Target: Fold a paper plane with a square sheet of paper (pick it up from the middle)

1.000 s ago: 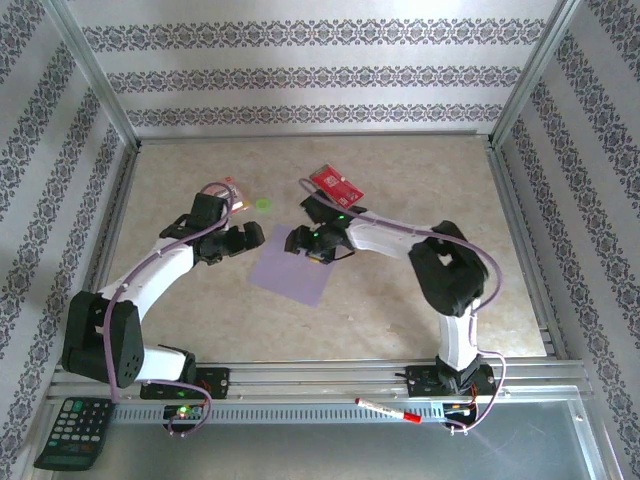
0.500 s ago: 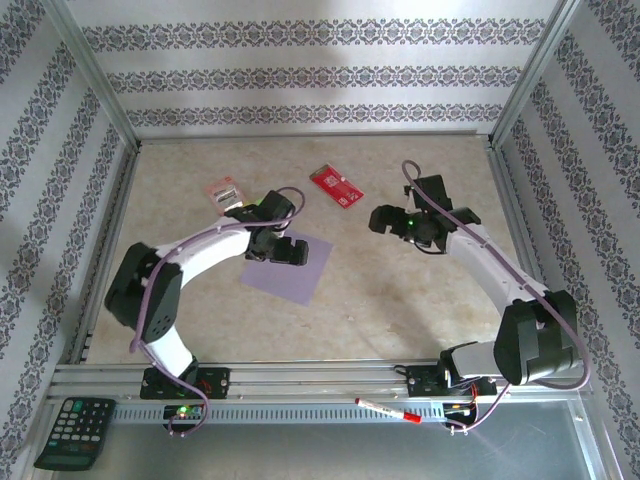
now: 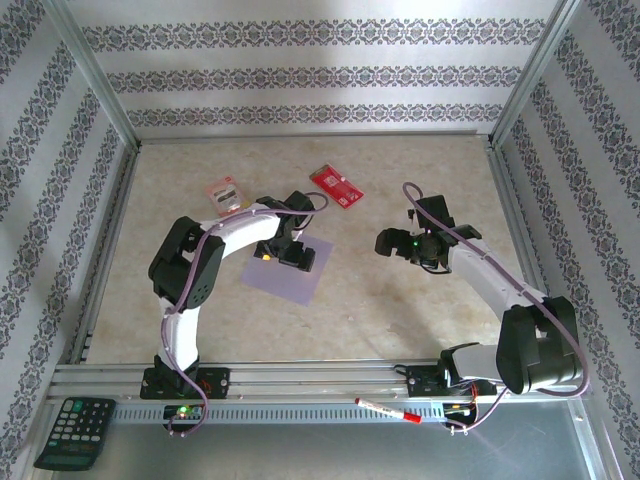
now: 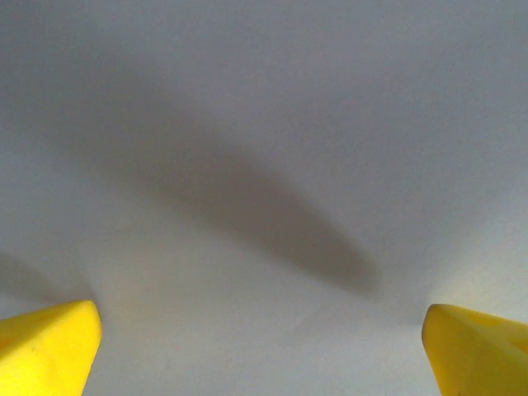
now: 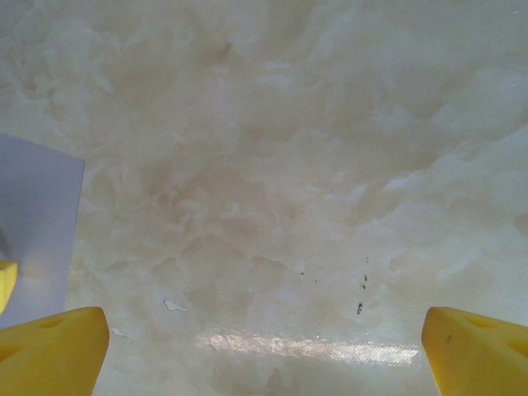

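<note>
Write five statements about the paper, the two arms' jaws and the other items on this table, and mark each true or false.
1. The square sheet of paper lies flat on the table. True.
2. The left arm's jaws are shut on the sheet. False: they stand wide open over it and grip nothing.
3. The right arm's jaws hang over the middle of the sheet. False: they are open over bare table to the right of the sheet.
4. The red card lies apart from the sheet. True.
5. The pink-red packet rests on the sheet. False: it lies on the table beyond the sheet, not touching it.
</note>
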Robot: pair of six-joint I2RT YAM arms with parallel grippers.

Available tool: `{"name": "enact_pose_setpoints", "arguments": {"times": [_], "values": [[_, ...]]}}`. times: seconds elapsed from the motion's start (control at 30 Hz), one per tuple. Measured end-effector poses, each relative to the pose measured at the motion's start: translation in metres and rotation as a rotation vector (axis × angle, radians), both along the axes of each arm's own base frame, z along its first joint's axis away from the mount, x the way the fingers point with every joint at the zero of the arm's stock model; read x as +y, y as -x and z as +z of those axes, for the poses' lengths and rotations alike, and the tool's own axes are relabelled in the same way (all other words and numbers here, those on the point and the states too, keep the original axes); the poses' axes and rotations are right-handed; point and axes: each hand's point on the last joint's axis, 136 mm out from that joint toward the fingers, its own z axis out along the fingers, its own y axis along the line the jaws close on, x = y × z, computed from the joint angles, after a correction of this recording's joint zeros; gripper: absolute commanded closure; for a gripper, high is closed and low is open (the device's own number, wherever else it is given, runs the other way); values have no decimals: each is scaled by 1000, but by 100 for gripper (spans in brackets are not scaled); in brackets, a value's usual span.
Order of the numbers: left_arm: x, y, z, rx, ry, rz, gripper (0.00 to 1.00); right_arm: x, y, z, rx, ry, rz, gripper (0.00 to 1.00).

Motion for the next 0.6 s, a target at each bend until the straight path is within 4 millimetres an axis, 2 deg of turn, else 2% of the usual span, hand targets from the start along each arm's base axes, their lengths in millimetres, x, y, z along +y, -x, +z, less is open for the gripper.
{"name": "enact_pose_setpoints", "arguments": {"times": [0.37,0.6], "values": [[-4,1,-4,8,-38,-25,0,1,1,-2,-7,-24,0,2],[-6,2,-4,10,-32,-26,5,3,1,-1,-9,-34,-2,2]]}}
